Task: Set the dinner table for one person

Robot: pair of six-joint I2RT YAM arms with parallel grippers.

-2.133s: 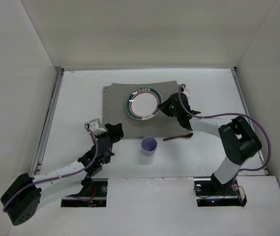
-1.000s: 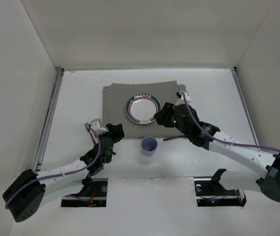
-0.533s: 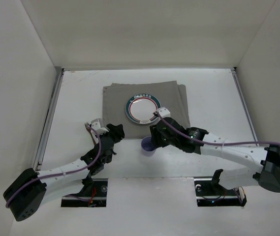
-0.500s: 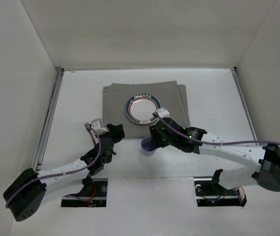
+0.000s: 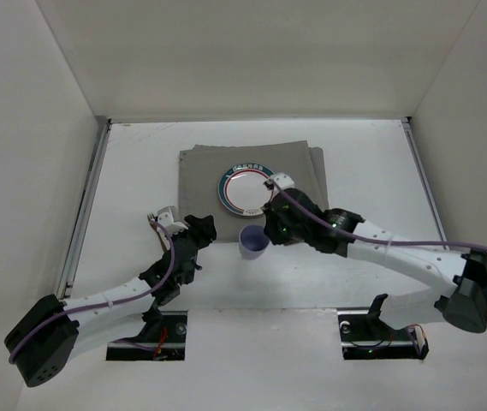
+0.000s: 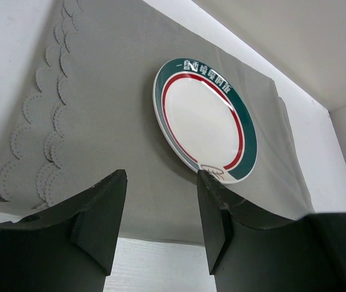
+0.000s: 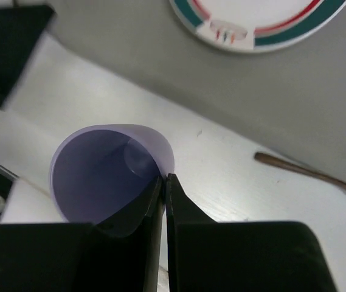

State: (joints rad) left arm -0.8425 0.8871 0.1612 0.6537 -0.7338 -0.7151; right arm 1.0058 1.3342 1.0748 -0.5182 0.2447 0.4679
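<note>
The white dinner table (image 5: 140, 163) carries a grey placemat (image 5: 200, 171) with a round plate (image 5: 248, 187) rimmed in green and red. My right gripper (image 5: 269, 229) is shut on the right rim of a purple cup (image 5: 252, 242) just in front of the placemat. The right wrist view shows the jaws (image 7: 164, 182) pinching the cup's wall (image 7: 100, 176); I cannot tell if it is lifted. A brown spoon (image 7: 309, 176) lies on the table to the cup's right, hidden under the arm in the top view. My left gripper (image 5: 193, 229) is open and empty, left of the cup.
In the left wrist view the placemat (image 6: 112, 121) and plate (image 6: 206, 121) lie beyond my open fingers (image 6: 100, 219). Metal rails (image 5: 85, 205) run along both side edges, with white walls around. The right arm stretches across the table's near middle.
My right arm swung left from beside the plate to the cup and shut on its rim. The cup has shifted slightly toward the placemat. The left arm has stayed still.
</note>
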